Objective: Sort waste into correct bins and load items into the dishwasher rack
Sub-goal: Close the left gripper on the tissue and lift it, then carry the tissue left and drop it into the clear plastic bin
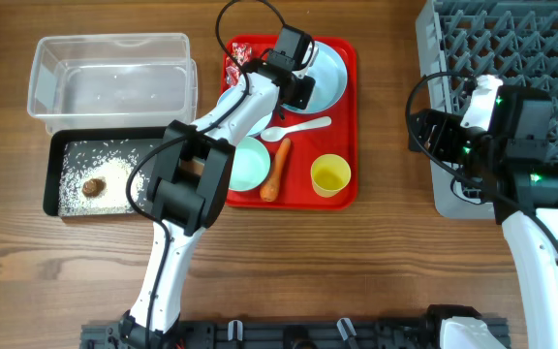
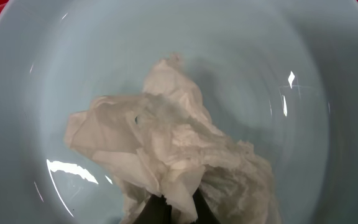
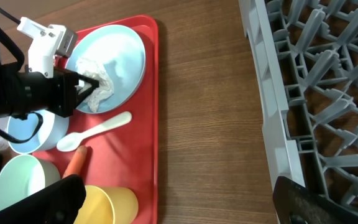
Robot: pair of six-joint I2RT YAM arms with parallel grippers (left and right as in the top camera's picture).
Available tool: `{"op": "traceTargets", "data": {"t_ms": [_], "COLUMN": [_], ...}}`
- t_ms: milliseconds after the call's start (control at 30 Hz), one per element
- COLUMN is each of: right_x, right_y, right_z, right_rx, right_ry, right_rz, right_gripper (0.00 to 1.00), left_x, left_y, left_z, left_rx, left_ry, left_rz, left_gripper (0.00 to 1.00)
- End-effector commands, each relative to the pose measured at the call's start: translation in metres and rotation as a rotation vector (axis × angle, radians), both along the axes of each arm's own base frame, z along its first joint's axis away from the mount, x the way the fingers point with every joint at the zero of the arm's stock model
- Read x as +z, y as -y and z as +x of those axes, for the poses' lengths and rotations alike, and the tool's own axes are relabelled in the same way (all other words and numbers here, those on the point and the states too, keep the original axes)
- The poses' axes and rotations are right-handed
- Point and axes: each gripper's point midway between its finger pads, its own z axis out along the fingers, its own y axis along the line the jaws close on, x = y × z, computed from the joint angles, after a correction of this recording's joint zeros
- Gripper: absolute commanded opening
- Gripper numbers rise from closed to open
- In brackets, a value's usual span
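Left gripper point(image 2: 178, 208) is pinched tight on the crumpled white tissue point(image 2: 166, 149), its tips biting one edge of the wad. That tissue sits in the pale blue plate point(image 1: 332, 73) at the far end of the red tray point(image 1: 345, 126). Just below the plate lies the white spoon point(image 1: 298, 127), then the orange carrot point(image 1: 276, 170) between a pale bowl point(image 1: 245, 163) and the yellow cup point(image 1: 330, 175). A red candy wrapper point(image 1: 241, 53) peeks out at the tray's far left corner. Over on the left, the black tub point(image 1: 66, 145) holds rice grains point(image 1: 109, 170) and a brown lump point(image 1: 93, 186), with the clear tub point(image 1: 105, 73) beside it. Right gripper point(image 3: 179, 193) hangs with jaws spread wide, holding nothing, by the left edge of the grey dishwasher rack point(image 1: 511, 39).
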Motion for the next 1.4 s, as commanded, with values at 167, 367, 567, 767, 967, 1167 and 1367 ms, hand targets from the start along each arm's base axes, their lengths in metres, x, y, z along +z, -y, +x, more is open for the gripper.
{"op": "traceTargets", "data": {"t_ms": [167,367,567,767,967,1167,1367], "right_x": [0.007,0.006,0.006,0.006,0.009,0.008,0.008], "right_y": [0.002,0.002,0.002,0.002,0.002,0.002,0.002], "right_z": [0.003,0.002,0.002,0.003,0.005,0.005,0.005], "right_rx": [-0.001,-0.001,-0.001,0.0,-0.001,-0.001,-0.001], "right_ry": [0.016,0.009,0.011,0.013,0.027,0.026,0.022], "right_rz": [-0.022,-0.022,-0.022,-0.023,-0.023,-0.023,-0.023], "right_gripper": [1.0,1.0,1.0,1.0,1.0,1.0,1.0], "left_x": [0.148,0.196,0.193,0.161,0.15,0.124,0.095], "left_y": [0.005,-0.035,-0.133,-0.232,-0.303,-0.313,-0.326], "left_z": [0.005,-0.008,-0.014,-0.045,-0.054,-0.051,-0.038], "left_rx": [0.01,0.093,0.319,0.592,0.745,0.757,0.797], "left_ry": [0.195,0.192,0.091,-0.134,-0.189,-0.198,-0.117], "left_rz": [-0.149,-0.159,-0.065,-0.004,-0.012,-0.038,-0.005], "left_gripper": [0.04,0.04,0.04,0.04,0.04,0.04,0.12]}}
